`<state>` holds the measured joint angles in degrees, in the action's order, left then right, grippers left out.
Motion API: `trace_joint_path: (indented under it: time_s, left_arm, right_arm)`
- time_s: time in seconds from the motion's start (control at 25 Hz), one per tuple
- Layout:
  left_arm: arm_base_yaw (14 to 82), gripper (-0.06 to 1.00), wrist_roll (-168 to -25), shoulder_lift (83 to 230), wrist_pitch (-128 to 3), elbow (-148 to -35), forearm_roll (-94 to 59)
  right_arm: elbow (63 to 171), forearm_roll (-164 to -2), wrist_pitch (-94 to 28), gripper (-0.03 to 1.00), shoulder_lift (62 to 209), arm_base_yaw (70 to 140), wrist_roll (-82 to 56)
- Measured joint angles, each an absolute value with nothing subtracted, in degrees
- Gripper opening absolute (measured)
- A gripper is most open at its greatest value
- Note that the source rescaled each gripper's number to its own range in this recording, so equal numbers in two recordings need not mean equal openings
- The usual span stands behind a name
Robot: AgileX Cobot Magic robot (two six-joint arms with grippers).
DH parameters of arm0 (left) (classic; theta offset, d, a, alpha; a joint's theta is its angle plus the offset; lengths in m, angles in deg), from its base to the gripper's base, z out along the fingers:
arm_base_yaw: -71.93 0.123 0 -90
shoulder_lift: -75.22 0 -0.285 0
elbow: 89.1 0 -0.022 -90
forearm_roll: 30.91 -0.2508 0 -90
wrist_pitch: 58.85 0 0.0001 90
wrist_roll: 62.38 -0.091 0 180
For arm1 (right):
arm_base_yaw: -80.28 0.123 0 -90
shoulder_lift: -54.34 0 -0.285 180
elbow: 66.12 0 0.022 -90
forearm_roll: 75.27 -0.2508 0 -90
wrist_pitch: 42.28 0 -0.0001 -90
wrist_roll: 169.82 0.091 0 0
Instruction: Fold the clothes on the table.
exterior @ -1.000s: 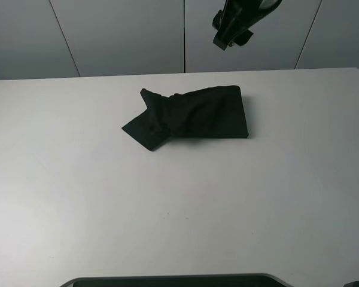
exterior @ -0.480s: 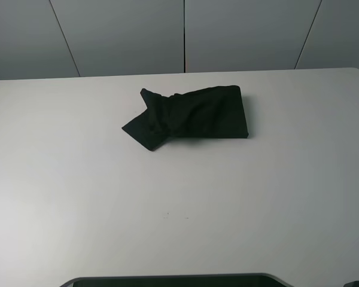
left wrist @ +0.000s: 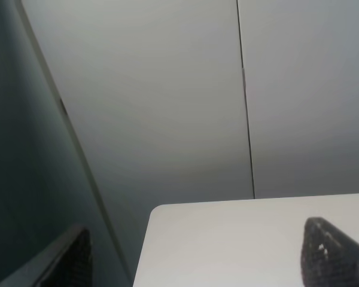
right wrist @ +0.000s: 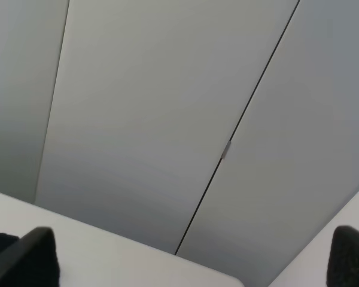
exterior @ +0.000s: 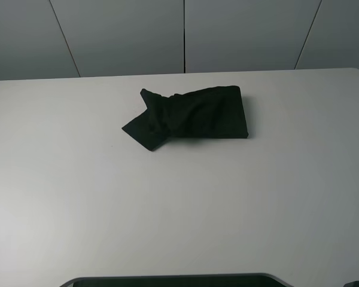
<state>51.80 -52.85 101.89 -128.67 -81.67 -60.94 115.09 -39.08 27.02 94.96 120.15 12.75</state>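
The clothes are one black T-shirt [exterior: 191,116], lying as a crumpled folded bundle on the far middle of the white table [exterior: 179,203]. One corner sticks out toward the left front. Its characters and neck label are hidden. Neither gripper shows in the exterior high view. In the left wrist view my left gripper [left wrist: 200,263] is open, with dark fingertips [left wrist: 332,251] wide apart above a table corner [left wrist: 227,239]. In the right wrist view my right gripper [right wrist: 185,263] is open and empty, with fingertips [right wrist: 24,257] far apart, facing the wall.
Grey wall panels [exterior: 125,36] stand behind the table's far edge. A dark edge [exterior: 173,280] runs along the front of the exterior high view. White tabletop surrounds the shirt on all sides.
One second ago a black arm hung at the top of the exterior high view, right of the middle. It has left the view. The shirt has not moved.
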Motion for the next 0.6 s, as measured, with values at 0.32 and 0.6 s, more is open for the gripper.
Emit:
trace_joint_path:
  time_s: [0.32,0.6]
  left_arm:
    - [51.8,0.92,-53.3,88.6,-129.2,-69.1,-59.9]
    - [51.8,0.92,-53.8,83.2,-129.4,-64.8,-58.6]
  right_arm:
    - [113.3,-41.7,27.5,0.96,83.3,120.1,4.7]
    - [101.7,-41.7,27.6,0.96,71.6,120.1,3.3]
